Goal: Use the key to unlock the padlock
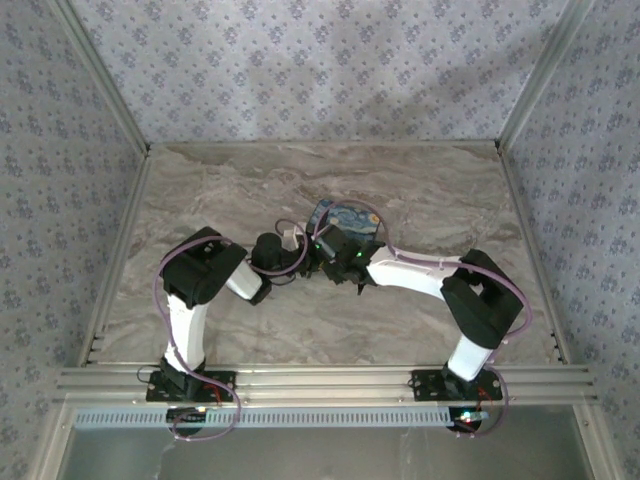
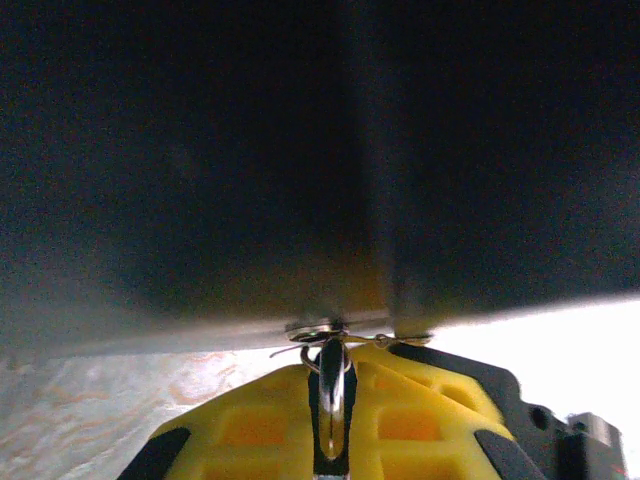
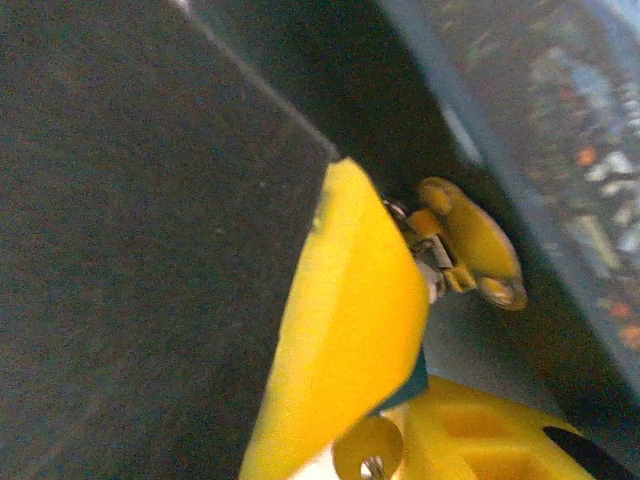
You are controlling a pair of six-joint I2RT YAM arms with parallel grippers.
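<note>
Your left gripper clenched on key. Your right gripper: can't tell if gripping; brass piece just beside it.

The table is veined beige, walls grey floral, box seemingly blue.

Blue-floral wallpaper walls; marbled beige tabletop; aluminium frame rails at near edge.

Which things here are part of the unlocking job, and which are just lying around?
Job: left tool, shut on a metal key ring; right tool; brass-yellow piece beside it, likely key or padlock part.
Also part of the job: blue swirl-patterned box by the tools.
</note>
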